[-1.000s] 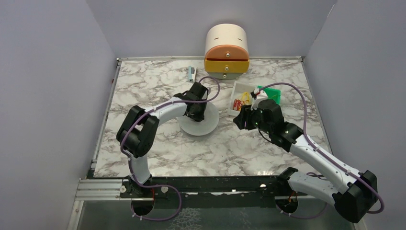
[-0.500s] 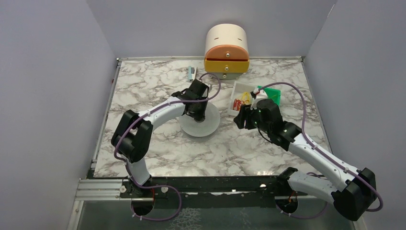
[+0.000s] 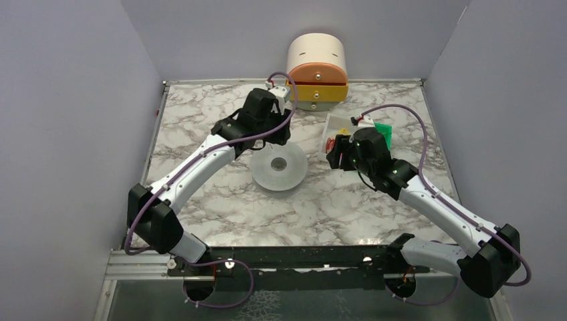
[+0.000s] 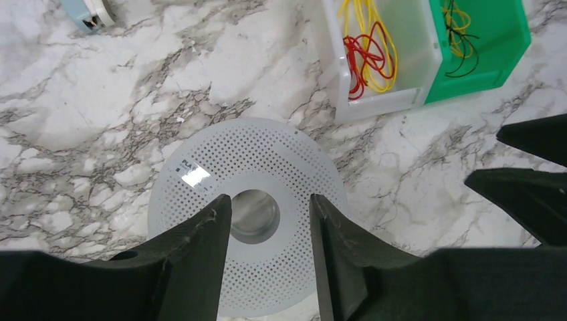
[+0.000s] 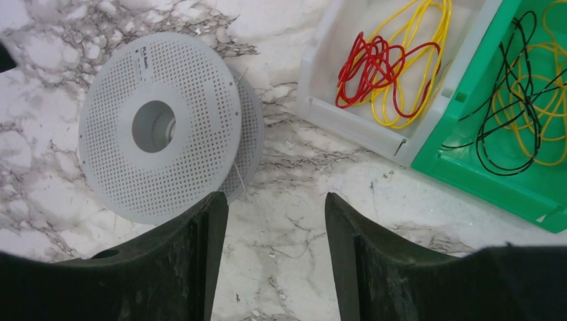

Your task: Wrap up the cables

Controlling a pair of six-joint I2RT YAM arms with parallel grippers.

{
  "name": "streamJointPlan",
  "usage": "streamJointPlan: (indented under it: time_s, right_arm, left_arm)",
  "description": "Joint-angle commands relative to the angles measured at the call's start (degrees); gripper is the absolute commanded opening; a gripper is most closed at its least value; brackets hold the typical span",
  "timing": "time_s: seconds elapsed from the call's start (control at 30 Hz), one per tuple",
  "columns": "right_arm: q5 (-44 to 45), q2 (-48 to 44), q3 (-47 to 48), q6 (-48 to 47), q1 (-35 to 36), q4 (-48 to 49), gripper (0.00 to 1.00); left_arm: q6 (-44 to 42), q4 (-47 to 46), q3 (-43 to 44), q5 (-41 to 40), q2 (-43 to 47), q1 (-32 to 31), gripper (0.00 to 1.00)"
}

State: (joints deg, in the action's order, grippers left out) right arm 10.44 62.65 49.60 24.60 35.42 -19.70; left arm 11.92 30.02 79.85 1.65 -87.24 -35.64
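The red cables [image 5: 374, 67] lie curled in a white bin [image 5: 348, 124], tangled with yellow wires; they also show in the left wrist view [image 4: 364, 60] and from above [image 3: 330, 144]. A grey perforated spool [image 3: 279, 169] lies flat on the marble table. My left gripper [image 4: 269, 200] hangs above the spool [image 4: 267, 167], open, with nothing between its fingers. My right gripper [image 5: 275, 197] is open over bare marble between the spool [image 5: 194, 100] and the bin, empty. From above, the right gripper [image 3: 334, 157] sits at the bin's near left corner.
A green bin [image 5: 468, 167] with black and yellow wires adjoins the white bin on its right. A cream, orange and yellow drawer unit [image 3: 316, 63] stands at the back wall. A small blue-white object [image 4: 87, 13] lies at the back left. Grey walls enclose the table.
My left gripper was shut down at the spool; it has lifted almost straight up and opened. My right gripper has edged toward the white bin.
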Motion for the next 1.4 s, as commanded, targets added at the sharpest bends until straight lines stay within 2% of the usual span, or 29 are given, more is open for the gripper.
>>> streamJointPlan:
  time_s: [0.0, 0.2, 0.4, 0.57, 0.73, 0.93, 1.17, 1.37]
  right_arm:
    - [4.93, 1.81, 3.68, 1.46, 0.26, -2.31, 0.6]
    - [7.07, 6.65, 7.12, 1.88, 0.2, -3.07, 0.6]
    - [8.0, 16.86, 12.29, 1.82, -0.2, -3.64, 0.59]
    - [9.68, 24.12, 15.42, -0.23, -2.36, -2.12, 0.59]
    - [10.36, 29.1, 17.24, -3.41, -4.44, -0.36, 0.57]
    - [10.1, 32.03, 17.49, -9.5, -7.15, 3.7, 0.54]
    - [7.07, 37.81, 22.59, -11.82, -9.07, 1.91, 0.54]
    - [7.87, 41.57, 24.92, -13.07, -9.89, 0.8, 0.54]
  left_arm:
    - [-2.22, -0.59, -1.46, -1.06, 6.26, -0.05, 0.52]
    - [-2.63, -7.8, -11.17, 1.98, 17.18, -0.06, 0.66]
    - [0.37, -15.15, -20.41, 4.75, 26.74, -0.04, 0.8]
    - [0.5, -15.66, -24.71, 5.26, 31.33, -0.08, 0.85]
    - [1.86, -15.51, -27.56, 1.99, 35.08, -0.04, 0.99]
    - [3.61, -15.18, -29.31, -1.29, 37.18, -0.04, 0.99]
    - [4.07, -13.11, -28.73, -3.19, 36.79, 0.04, 0.99]
    - [4.6, -12.97, -29.28, -5.37, 37.89, 0.04, 0.99]
